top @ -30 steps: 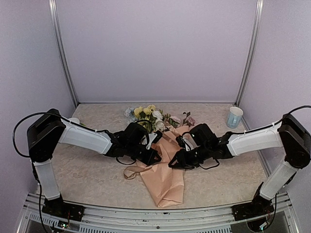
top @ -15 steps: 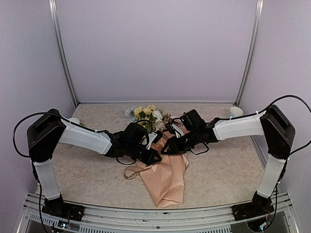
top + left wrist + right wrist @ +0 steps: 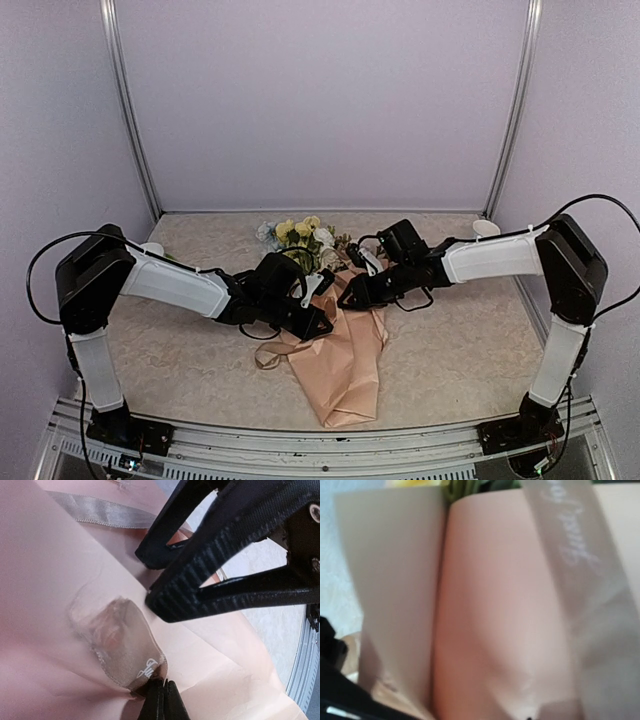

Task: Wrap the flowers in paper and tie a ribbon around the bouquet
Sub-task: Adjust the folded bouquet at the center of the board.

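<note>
The left gripper is pinched shut on a loop of the ribbon at the waist of the bouquet. The right gripper sits just beside it, jaws apart over the paper. Wrapping looks done and tying seems underway. Next, I reckon, the right must catch the loose ribbon and draw it round that waist.

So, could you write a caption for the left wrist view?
Left gripper shut on a ribbon loop, over the peach-pink paper.

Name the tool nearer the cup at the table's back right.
Right: the right tool hovers at the bouquet, left of the cup; the left tool sits farther left.
</note>
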Robot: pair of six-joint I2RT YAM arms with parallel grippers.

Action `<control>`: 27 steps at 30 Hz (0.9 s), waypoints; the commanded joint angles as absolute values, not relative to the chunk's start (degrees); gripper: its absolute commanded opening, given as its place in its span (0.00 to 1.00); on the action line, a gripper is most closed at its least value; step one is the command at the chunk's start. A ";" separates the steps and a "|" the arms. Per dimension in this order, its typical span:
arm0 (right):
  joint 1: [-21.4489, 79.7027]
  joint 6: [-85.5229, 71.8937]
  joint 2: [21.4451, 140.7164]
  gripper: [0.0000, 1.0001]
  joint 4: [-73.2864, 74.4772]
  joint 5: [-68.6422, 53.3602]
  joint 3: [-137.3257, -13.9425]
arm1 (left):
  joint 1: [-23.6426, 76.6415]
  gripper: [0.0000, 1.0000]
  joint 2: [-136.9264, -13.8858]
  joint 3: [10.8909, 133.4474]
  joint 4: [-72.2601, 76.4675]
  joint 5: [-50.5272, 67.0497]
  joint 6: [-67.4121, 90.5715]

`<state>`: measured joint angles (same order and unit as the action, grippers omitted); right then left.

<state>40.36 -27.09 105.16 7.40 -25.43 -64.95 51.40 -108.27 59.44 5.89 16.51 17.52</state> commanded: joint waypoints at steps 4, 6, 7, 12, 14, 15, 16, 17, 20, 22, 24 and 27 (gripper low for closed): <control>40.25 -28.12 107.59 0.33 3.32 -31.38 -64.35 | 50.74 0.00 -107.84 59.28 6.42 17.23 16.53; 40.25 -28.38 108.12 0.30 2.94 -31.97 -63.90 | 50.64 0.00 -107.69 59.31 6.42 17.23 16.55; 40.25 -28.50 108.36 0.29 2.71 -32.13 -63.78 | 50.63 0.00 -107.70 59.28 6.43 17.29 16.48; 40.25 -28.74 108.85 0.17 2.06 -33.13 -63.49 | 50.45 0.00 -107.81 59.34 6.20 17.29 16.35; 40.28 -28.70 108.76 0.04 2.20 -33.34 -63.49 | 50.37 0.00 -107.54 59.24 6.16 17.25 16.37; 40.26 -28.70 108.62 0.00 2.20 -33.35 -63.41 | 50.36 0.00 -107.35 59.19 6.11 17.24 16.44; 40.21 -29.05 108.22 0.00 2.12 -32.96 -63.04 | 50.36 0.00 -106.99 59.28 6.07 17.27 16.40; 40.20 -29.33 107.75 0.00 2.10 -32.31 -62.66 | 50.36 0.00 -106.43 59.31 6.07 17.24 16.39; 39.85 -30.77 105.15 0.00 2.18 -28.91 -60.86 | 50.35 0.00 -103.76 59.53 5.38 16.85 16.17; 39.64 -31.73 103.09 0.00 2.23 -27.09 -59.14 | 50.36 0.00 -101.20 59.83 4.65 16.50 15.84; 39.55 -32.89 101.09 0.00 1.56 -26.23 -57.24 | 50.36 0.00 -98.88 60.53 3.50 15.82 15.29; 39.55 -34.43 98.44 0.00 0.10 -25.50 -54.71 | 50.37 0.00 -96.15 61.94 1.13 14.88 14.16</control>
<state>40.03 -31.88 103.15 2.39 -28.05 -57.32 50.65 -101.01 59.51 3.60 16.05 16.49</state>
